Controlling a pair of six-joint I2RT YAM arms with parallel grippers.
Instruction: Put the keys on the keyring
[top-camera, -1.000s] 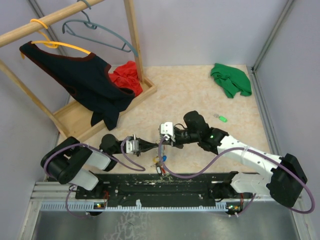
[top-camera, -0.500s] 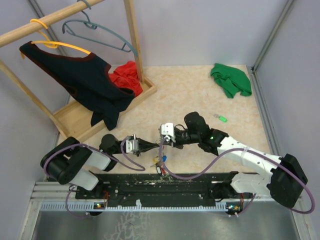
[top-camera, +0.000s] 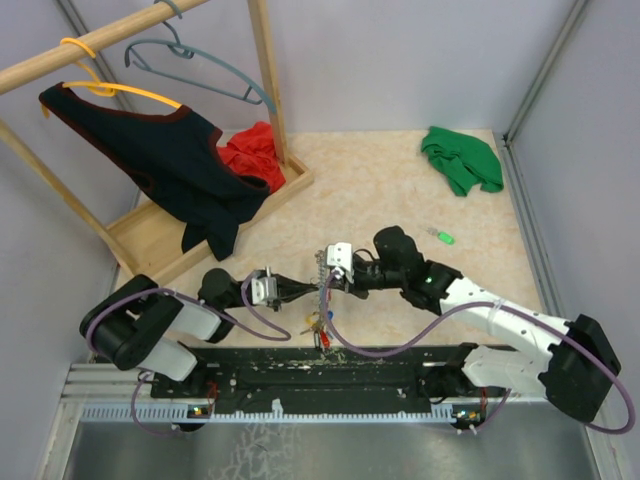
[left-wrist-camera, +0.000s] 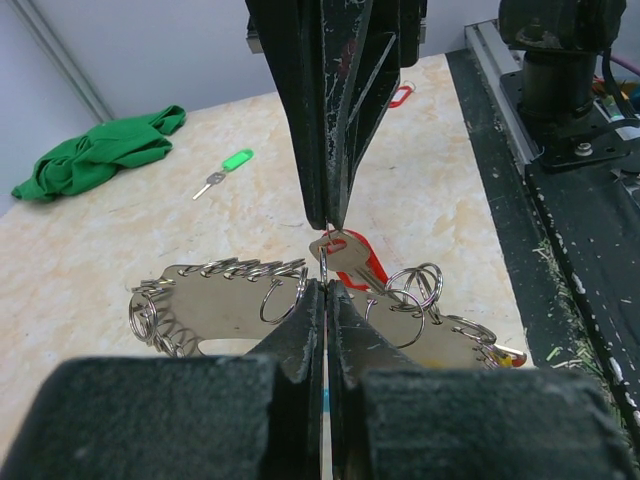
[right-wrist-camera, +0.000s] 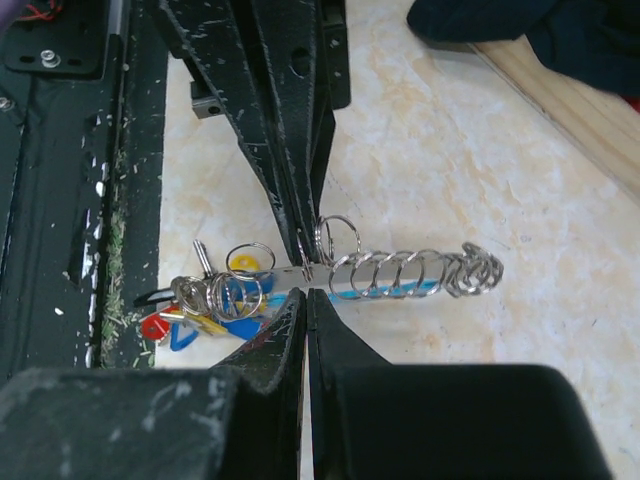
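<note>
My two grippers meet tip to tip near the table's front. The left gripper (left-wrist-camera: 325, 287) is shut on a thin wire ring of the keyring (left-wrist-camera: 215, 308), a silvery piece strung with wire loops. The keyring (right-wrist-camera: 405, 272) hangs between the fingers with its blue, yellow and red tags (right-wrist-camera: 205, 312) low on the left. The right gripper (left-wrist-camera: 328, 222) comes down from above, shut on the silvery piece, right at that ring. In its own view the right gripper (right-wrist-camera: 305, 293) is shut on the keyring. The green key (top-camera: 442, 237) lies alone on the table.
A crumpled green cloth (top-camera: 460, 158) lies at the back right. A wooden clothes rack (top-camera: 215, 200) with a dark garment and hangers stands at the back left. The black base rail (top-camera: 330, 365) runs along the near edge, close in front of the tags.
The right arm's wrist has shifted slightly to the right and away from the front edge, and the keyring has stayed nearly in place. Both grippers stay shut.
</note>
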